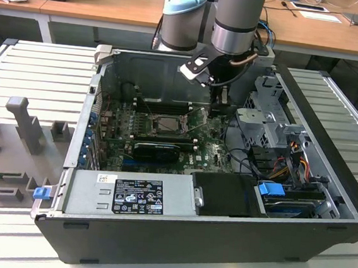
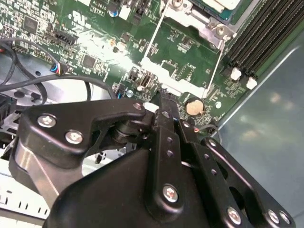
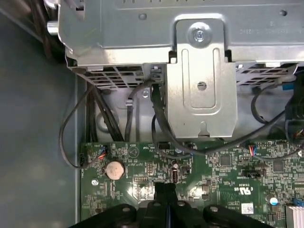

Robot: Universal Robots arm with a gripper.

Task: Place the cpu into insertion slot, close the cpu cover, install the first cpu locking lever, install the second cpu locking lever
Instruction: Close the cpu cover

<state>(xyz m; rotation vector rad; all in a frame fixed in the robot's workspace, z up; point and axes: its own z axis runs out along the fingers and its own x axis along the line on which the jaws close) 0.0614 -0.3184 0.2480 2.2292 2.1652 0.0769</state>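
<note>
In the exterior view the insertion slot (image 1: 167, 124) sits mid-board inside the open computer case, with a pale square, the cpu (image 1: 168, 123), in its centre. The second wrist view catches a corner of the cpu (image 2: 219, 4), with the silver cpu cover (image 2: 190, 19) open beside it. Two thin wire levers (image 2: 155, 35) run along the socket's sides; whether they are latched I cannot tell. My gripper (image 1: 222, 105) hangs low over the board, to the exterior view's right of the slot. Its black fingertips (image 2: 161, 102) are pressed together with nothing between them, seen also in the first wrist view (image 3: 166, 189).
A silver drive cage with a bracket (image 3: 202, 80) and black cables (image 3: 159, 118) stand close beyond the gripper. A coin battery (image 3: 114, 169) lies on the green board. Memory slots (image 2: 256, 42) flank the socket. A black ridged block (image 1: 158, 148) and the power supply (image 1: 132, 193) fill the case's front.
</note>
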